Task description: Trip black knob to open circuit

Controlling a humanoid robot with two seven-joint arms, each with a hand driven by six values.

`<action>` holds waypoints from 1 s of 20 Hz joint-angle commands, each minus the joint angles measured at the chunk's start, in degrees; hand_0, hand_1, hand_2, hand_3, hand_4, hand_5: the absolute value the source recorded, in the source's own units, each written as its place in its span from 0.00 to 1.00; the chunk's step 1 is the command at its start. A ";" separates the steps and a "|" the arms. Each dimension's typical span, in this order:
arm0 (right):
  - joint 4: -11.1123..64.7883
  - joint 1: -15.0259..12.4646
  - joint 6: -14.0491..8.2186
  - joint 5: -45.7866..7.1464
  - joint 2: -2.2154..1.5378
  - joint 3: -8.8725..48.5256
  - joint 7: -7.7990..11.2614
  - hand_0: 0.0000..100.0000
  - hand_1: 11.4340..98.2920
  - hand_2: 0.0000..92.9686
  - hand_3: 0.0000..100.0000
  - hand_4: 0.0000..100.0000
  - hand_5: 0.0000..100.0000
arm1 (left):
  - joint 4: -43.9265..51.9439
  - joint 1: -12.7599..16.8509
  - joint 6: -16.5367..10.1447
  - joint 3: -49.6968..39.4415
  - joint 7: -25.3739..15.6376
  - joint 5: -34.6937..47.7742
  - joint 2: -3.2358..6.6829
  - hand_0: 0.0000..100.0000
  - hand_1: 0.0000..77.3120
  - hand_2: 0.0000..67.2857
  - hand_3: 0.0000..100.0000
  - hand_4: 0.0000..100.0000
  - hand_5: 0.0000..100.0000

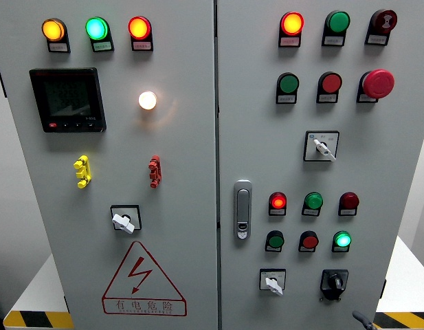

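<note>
The black knob (334, 282) sits low on the right door of the cabinet (390, 158), at about five o'clock from the door's centre, on a dark square plate. It looks like a rotary switch: a small round body with a raised bar across it. I judge it stiff and sprung, likely to turn with a click between set positions, hard plastic, not fragile, perhaps a little slick. The place to take hold would be the raised bar, pinched from both sides and twisted; pushing on the round base would do nothing.

At nine o'clock from it, near by, is a white knob (273, 282) on a pale plate. At twelve o'clock above the two are six small round lamps in two rows; the red lamp (277, 201) at the upper left and the green lamp (343, 239) at the lower right glow, the others look dark. At ten o'clock stands the door handle (242, 209), upright beside the seam between the doors. Higher up is another white switch (322, 146), and above it more lamps and a red mushroom button (378, 83).

On the left door are three lit lamps, a dark meter (67, 99), a glowing white lamp (148, 100) and a warning triangle (143, 279).

At five o'clock from the black knob, at the bottom edge, a small grey tip (363, 320) shows; I cannot tell whether it is part of a hand, nor how any fingers stand. Neither hand is otherwise in view, and the knob is untouched.
</note>
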 commanded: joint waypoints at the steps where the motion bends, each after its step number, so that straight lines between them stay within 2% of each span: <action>1: 0.33 -1.16 0.08 0.00 -0.01 0.03 0.10 1.00 0.87 0.01 0.86 0.90 1.00 | 0.00 0.00 0.00 0.00 0.00 0.00 -0.03 0.00 0.04 0.19 0.21 0.07 0.02; 2: 0.41 -1.33 0.08 -0.26 0.08 0.03 0.36 1.00 0.87 0.01 0.86 0.90 1.00 | 0.00 0.09 0.00 0.00 0.00 0.00 -0.03 0.00 0.04 0.19 0.21 0.07 0.02; 5: 1.38 -2.30 0.17 -0.62 -0.01 -0.06 0.72 1.00 0.86 0.01 0.86 0.89 1.00 | 0.00 0.00 0.00 0.00 0.00 0.00 -0.03 0.00 0.04 0.19 0.21 0.07 0.02; 6: 1.73 -2.65 0.25 -0.62 0.08 -0.14 0.89 1.00 0.81 0.01 0.87 0.89 1.00 | 0.00 0.09 0.00 0.00 0.00 0.00 -0.03 0.00 0.04 0.19 0.21 0.07 0.02; 8: 2.26 -3.09 0.43 -0.62 0.17 -0.23 0.98 1.00 0.65 0.01 0.83 0.90 1.00 | 0.00 0.00 0.00 0.00 0.00 0.00 -0.03 0.00 0.04 0.19 0.21 0.07 0.02; 9: 2.61 -3.18 0.52 -0.62 0.25 -0.23 1.07 1.00 0.53 0.01 0.76 0.84 1.00 | 0.00 0.00 0.00 0.00 0.00 0.00 -0.03 0.00 0.04 0.19 0.21 0.07 0.02; 10: 2.96 -3.27 0.52 -0.62 0.25 -0.40 1.07 1.00 0.52 0.00 0.67 0.68 0.98 | 0.00 0.00 0.00 0.00 0.00 0.00 -0.03 0.00 0.04 0.19 0.21 0.07 0.02; 11: 3.31 -3.36 0.52 -0.62 0.43 -0.49 1.07 1.00 0.50 0.00 0.63 0.65 0.93 | 0.00 0.00 0.00 0.00 0.00 0.00 -0.03 0.00 0.04 0.19 0.21 0.07 0.02; 12: 3.66 -3.53 0.61 -0.62 0.43 -0.49 1.07 1.00 0.48 0.00 0.56 0.53 0.79 | 0.00 0.00 0.00 0.00 0.00 0.00 -0.03 0.00 0.04 0.19 0.21 0.07 0.02; 13: 3.93 -3.45 0.78 -0.62 0.43 -0.58 1.07 1.00 0.47 0.00 0.49 0.45 0.72 | 0.00 0.00 0.00 0.00 0.00 0.00 -0.03 0.00 0.04 0.19 0.21 0.07 0.02; 15: 4.37 -3.53 1.31 -0.62 0.52 -0.67 1.07 1.00 0.45 0.01 0.40 0.36 0.63 | 0.00 0.00 0.00 0.00 0.00 0.00 -0.03 0.00 0.04 0.19 0.21 0.07 0.02; 20: 4.72 -3.62 1.75 -0.79 0.61 -0.85 1.07 1.00 0.41 0.02 0.25 0.22 0.47 | 0.00 0.00 0.00 0.00 0.00 0.00 -0.03 0.00 0.04 0.19 0.21 0.07 0.02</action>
